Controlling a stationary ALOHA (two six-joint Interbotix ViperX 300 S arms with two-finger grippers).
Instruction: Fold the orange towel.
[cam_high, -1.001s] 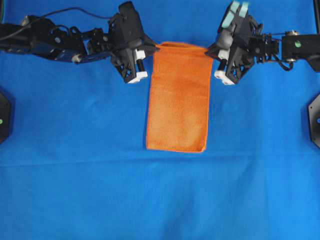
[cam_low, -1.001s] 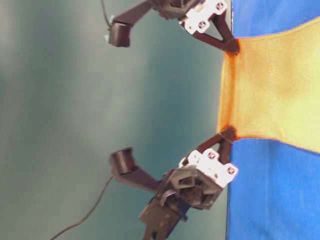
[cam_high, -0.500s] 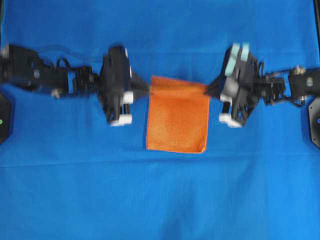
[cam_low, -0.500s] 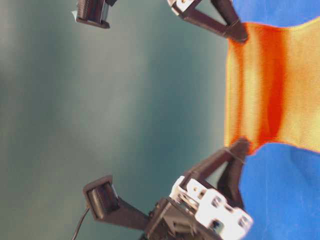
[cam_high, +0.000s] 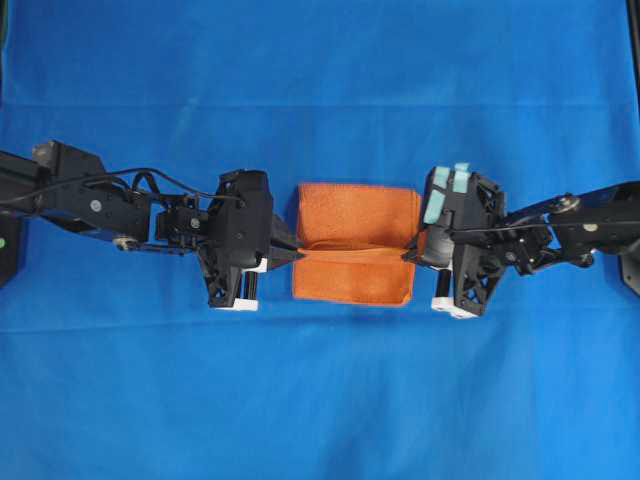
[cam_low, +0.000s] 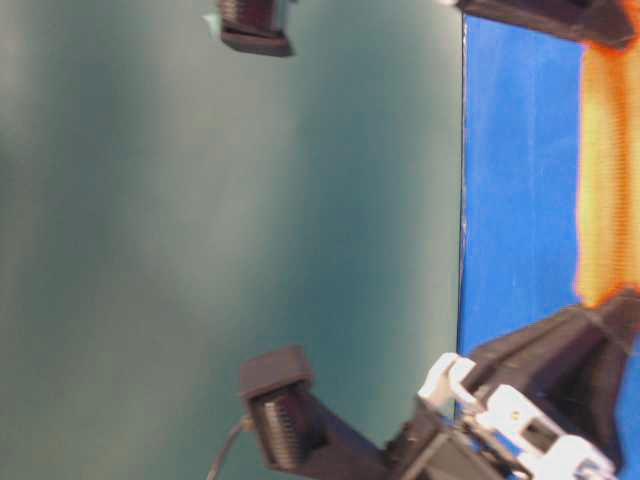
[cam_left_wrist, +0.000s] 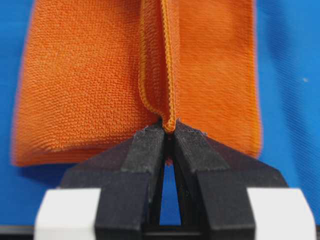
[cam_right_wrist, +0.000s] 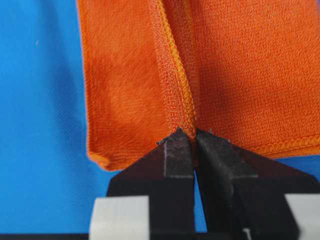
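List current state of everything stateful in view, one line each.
orange towel: partly folded over itself, hemmed edge held across its middle, not yet laid flat
left end effector: shut on the towel's hem
right end effector: shut on the towel's hem
blue cloth: spread flat under it

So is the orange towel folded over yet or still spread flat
Partly folded: the bright orange terry towel is doubled over, its carried hem pinched, not yet down.

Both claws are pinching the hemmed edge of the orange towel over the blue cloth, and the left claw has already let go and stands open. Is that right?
Not quite. The left claw has not let go: the left wrist view shows its fingers shut on the hem of the orange towel. The right claw is likewise shut on the hem, and the towel does lie over the blue cloth.
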